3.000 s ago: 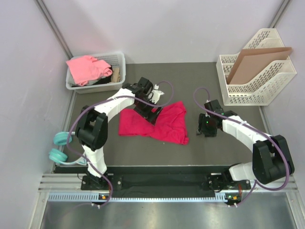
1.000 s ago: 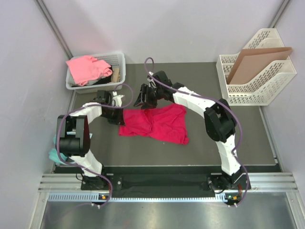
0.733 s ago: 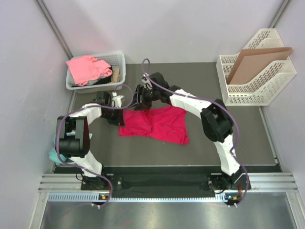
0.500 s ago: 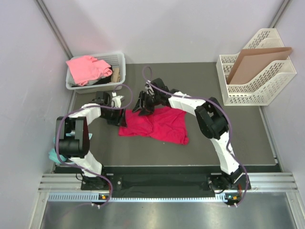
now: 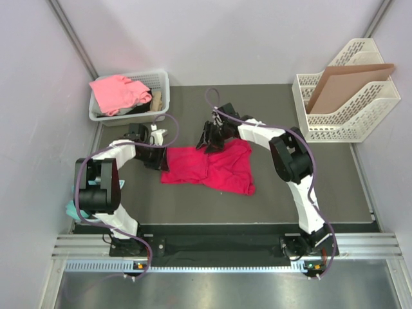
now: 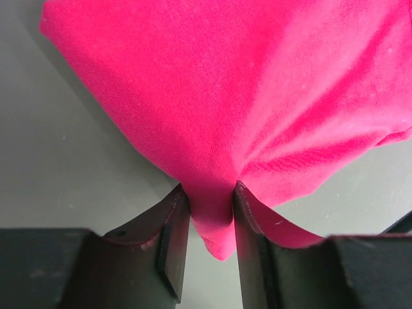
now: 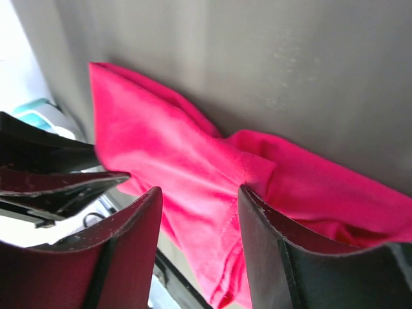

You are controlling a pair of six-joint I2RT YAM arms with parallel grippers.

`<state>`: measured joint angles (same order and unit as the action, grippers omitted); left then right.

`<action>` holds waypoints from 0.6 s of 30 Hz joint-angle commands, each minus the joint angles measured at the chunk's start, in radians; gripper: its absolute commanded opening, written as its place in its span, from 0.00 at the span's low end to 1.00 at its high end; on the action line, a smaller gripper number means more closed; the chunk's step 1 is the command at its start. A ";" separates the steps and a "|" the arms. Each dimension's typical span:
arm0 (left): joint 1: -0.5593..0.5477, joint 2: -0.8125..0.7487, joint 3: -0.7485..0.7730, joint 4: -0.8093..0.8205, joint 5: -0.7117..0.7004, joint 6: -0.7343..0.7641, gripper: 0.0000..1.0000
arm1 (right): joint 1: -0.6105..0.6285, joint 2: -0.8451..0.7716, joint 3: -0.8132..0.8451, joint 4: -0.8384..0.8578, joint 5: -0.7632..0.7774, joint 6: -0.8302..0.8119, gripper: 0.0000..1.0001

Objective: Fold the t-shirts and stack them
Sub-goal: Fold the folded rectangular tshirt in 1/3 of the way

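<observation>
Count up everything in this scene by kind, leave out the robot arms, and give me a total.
T-shirts: 2, the crimson t-shirt and the pink t-shirt
White basket: 1
File rack: 1
Cardboard sheet: 1
Teal headphones: 1
Total: 6

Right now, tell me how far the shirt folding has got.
Only partly folded so far: the crimson t-shirt lies rumpled on the mat. In hand: the left gripper pinches its edge, and the right gripper hangs open over its far edge. Left: finishing folding it, then the pink t-shirt, heaped in the basket, then stacking both.
</observation>
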<state>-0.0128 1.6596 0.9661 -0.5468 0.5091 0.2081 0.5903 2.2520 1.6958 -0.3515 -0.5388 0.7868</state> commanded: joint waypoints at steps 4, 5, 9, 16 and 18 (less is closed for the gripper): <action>0.007 -0.027 0.022 -0.004 0.023 0.008 0.33 | -0.035 0.018 0.019 -0.049 0.036 -0.081 0.50; 0.007 -0.027 0.023 -0.005 0.023 0.008 0.32 | -0.038 0.021 0.016 -0.049 0.030 -0.086 0.50; 0.005 -0.026 0.033 -0.005 0.019 0.005 0.31 | -0.047 0.018 0.019 -0.082 0.022 -0.106 0.51; 0.040 -0.011 0.086 -0.053 0.037 0.005 0.70 | -0.064 -0.191 0.013 -0.182 0.178 -0.159 0.52; 0.043 0.011 0.108 -0.067 0.045 0.010 0.82 | -0.063 -0.253 0.008 -0.234 0.238 -0.182 0.52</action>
<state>0.0097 1.6604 1.0092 -0.5804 0.5167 0.2104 0.5335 2.2108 1.6920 -0.4961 -0.4431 0.6727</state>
